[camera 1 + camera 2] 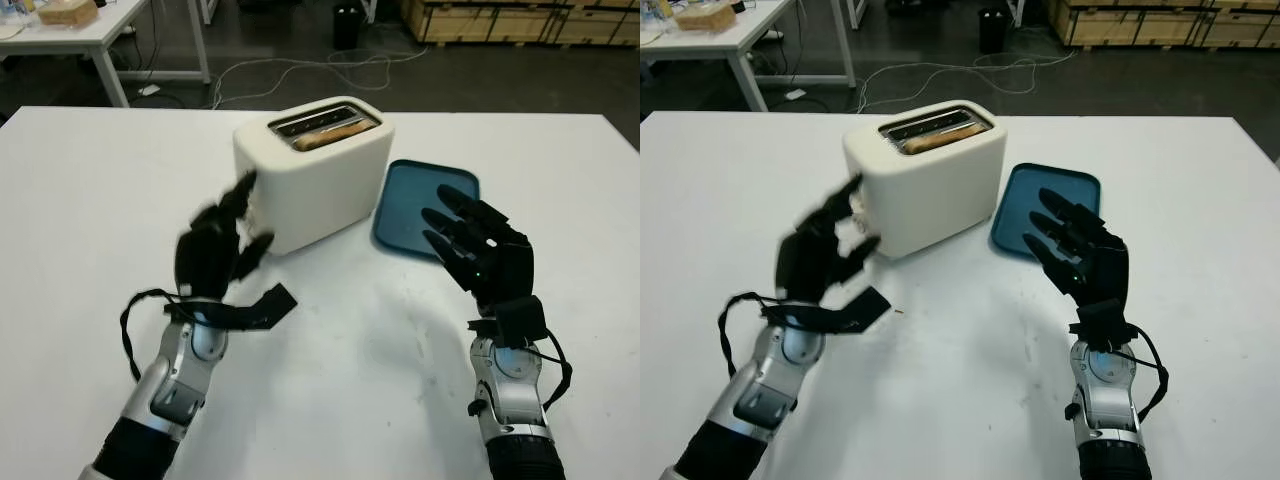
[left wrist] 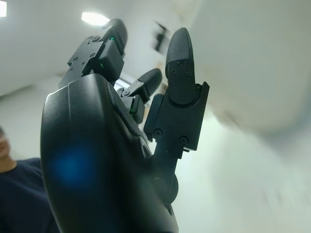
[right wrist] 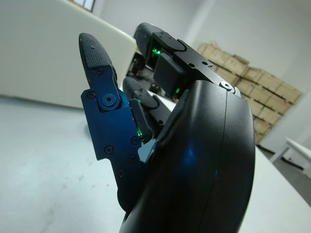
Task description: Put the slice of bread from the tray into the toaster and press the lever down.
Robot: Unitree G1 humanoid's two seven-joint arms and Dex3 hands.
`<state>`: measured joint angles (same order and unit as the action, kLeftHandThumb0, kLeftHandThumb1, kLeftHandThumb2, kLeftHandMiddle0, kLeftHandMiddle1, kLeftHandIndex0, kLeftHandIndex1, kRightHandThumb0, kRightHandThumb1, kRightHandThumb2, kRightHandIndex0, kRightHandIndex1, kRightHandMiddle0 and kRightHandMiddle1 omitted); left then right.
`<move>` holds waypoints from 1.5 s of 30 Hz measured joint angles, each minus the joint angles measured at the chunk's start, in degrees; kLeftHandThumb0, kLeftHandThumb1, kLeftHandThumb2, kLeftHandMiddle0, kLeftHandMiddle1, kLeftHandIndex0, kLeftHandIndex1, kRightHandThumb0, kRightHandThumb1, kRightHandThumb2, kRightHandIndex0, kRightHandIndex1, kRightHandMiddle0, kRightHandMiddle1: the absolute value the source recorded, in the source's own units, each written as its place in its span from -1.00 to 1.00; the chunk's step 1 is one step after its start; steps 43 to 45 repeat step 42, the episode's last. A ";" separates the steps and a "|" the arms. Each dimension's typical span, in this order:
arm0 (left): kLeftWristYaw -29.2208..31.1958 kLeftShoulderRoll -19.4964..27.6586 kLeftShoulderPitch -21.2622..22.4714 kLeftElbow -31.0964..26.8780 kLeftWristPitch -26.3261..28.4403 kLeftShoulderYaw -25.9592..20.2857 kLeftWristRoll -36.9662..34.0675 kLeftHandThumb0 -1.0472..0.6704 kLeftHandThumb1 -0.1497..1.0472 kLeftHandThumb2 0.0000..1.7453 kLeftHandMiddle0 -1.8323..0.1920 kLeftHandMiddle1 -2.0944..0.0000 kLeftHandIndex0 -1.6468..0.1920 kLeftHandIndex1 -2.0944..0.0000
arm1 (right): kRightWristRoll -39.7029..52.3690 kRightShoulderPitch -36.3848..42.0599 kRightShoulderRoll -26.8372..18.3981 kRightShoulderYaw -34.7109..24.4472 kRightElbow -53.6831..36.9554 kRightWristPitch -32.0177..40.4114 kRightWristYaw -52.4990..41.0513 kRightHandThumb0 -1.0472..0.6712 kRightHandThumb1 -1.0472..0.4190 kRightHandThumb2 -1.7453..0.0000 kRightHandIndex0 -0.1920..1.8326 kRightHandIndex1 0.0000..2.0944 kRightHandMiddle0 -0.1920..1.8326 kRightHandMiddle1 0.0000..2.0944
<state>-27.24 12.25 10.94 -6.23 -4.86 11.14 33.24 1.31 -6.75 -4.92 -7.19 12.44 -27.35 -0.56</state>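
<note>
Toward the far middle of the white counter (image 1: 90, 200) the toaster (image 1: 320, 180) is seen standing, and the bread (image 1: 330, 136) is already lodged in one of its top slots, its brown crust showing just above the rim. Just beside the toaster, nearer the right edge, the blue tray (image 1: 425, 205) lies with nothing on it. The slice is judged light, soft and easily crushed, but no further grasp of it seems needed; what remains is judged to be the lever, which should be stiff and sprung and best pressed from above with one fingertip. The lever itself cannot be made out clearly; it is taken to be on the end face toward the left hand. The left hand (image 1: 215, 250) is held open and empty close against that end of the toaster, its fingers (image 1: 240, 195) reaching up to the wall. The toaster is judged light enough to slide or tip under a slanted push. The right hand (image 1: 480, 250) is held open and empty over the counter at the tray's near edge. A black camera mount at the left wrist (image 1: 250, 310) juts out above the counter. Beyond the far edge, floor cables (image 1: 300, 70) and stacked boxes (image 1: 500, 20) are seen, well apart.
</note>
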 measured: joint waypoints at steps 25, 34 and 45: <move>-0.33 -6.75 2.54 1.95 -13.03 -6.36 -7.65 -0.42 0.79 -0.31 0.81 0.12 0.44 0.83 | 0.07 -0.37 -0.13 0.36 -0.17 0.00 -0.33 -0.36 -0.69 1.00 0.07 -1.00 0.00 -1.00; 4.43 -11.08 -1.51 1.66 -12.20 -6.39 -13.97 -0.35 0.79 -0.30 0.72 0.11 0.43 0.79 | 2.65 -3.55 -0.11 -1.41 -0.15 0.59 -0.74 -0.55 -0.83 0.90 -0.13 -1.00 -0.15 -1.00; 1.56 -14.17 -3.31 2.28 -11.41 -8.53 -13.46 -0.21 0.79 -0.51 0.50 -0.35 0.24 0.34 | 4.76 -8.08 -0.39 -4.68 2.83 -0.84 -0.23 -0.41 -0.81 0.98 -0.06 -0.97 -0.10 -0.98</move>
